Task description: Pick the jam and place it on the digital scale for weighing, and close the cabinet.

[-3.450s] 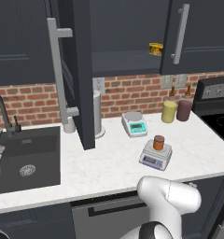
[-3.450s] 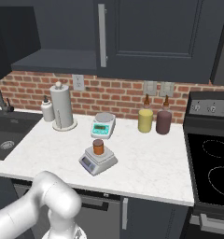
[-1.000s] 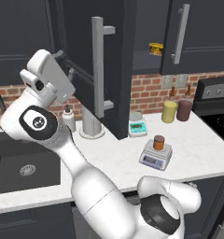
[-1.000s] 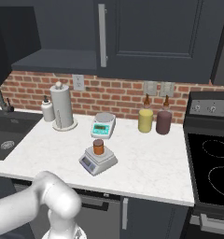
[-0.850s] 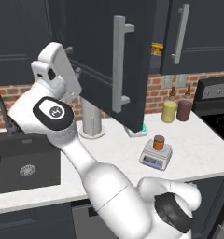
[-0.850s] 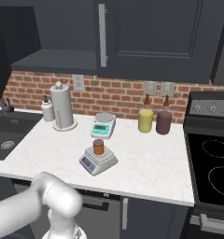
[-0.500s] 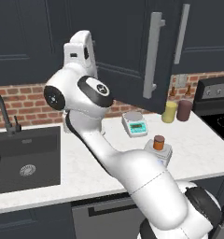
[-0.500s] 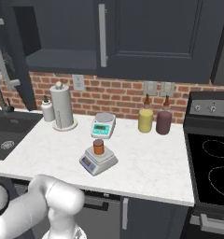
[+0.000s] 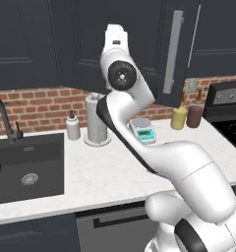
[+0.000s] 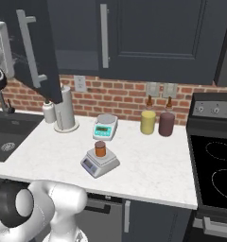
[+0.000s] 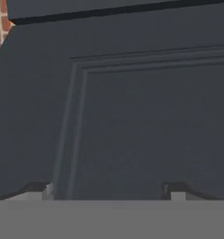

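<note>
Jaws stand spread with nothing between them: the gripper [image 11: 107, 189] faces the panelled face of the cabinet [image 11: 132, 116] door, its two fingertips [image 11: 177, 188] right up against it. From the right base camera that door [image 10: 32, 47] hangs slightly ajar above the paper towel roll [image 10: 65, 109]. On the counter [image 10: 148, 165], the jam [image 10: 100, 149] sits upright on the digital scale [image 10: 100, 163], just in front of the white scale [image 10: 105, 126].

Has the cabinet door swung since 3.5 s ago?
Yes. In the left base view the cabinet door has swung right, toward closed: its handle was left of the paper towel roll, now right of it.
</note>
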{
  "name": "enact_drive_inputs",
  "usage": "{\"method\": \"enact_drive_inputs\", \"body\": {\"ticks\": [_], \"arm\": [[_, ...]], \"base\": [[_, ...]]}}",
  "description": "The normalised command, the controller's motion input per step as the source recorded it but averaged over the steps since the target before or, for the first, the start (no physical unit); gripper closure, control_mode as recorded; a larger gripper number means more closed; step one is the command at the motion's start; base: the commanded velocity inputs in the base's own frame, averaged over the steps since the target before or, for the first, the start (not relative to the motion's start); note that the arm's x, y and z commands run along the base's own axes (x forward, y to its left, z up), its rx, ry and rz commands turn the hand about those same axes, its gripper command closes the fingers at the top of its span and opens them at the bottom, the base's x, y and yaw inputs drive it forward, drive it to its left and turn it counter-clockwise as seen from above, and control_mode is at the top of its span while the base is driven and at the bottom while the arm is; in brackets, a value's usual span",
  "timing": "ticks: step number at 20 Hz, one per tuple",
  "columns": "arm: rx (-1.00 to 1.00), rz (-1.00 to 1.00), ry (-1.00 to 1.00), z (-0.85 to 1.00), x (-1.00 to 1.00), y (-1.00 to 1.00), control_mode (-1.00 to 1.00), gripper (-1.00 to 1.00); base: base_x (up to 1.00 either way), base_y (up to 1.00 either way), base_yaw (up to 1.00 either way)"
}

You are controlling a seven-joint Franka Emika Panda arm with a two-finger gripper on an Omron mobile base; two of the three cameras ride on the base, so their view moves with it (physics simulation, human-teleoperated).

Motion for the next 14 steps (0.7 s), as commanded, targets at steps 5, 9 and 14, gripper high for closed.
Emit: {"method": "enact_drive_inputs", "body": {"ticks": [5,9,14], "arm": [[0.08,0.14,0.12,0.00,0.57,-0.41,-1.00,-1.00],[0.00,0.00,0.30,0.01,0.62,-0.02,-1.00,-1.00],[0.00,0.00,0.36,-0.01,0.81,0.00,-1.00,-1.00]], "base": [[0.00,0.00,0.00],[0.00,0.00,0.00],[0.00,0.00,0.00]]}}
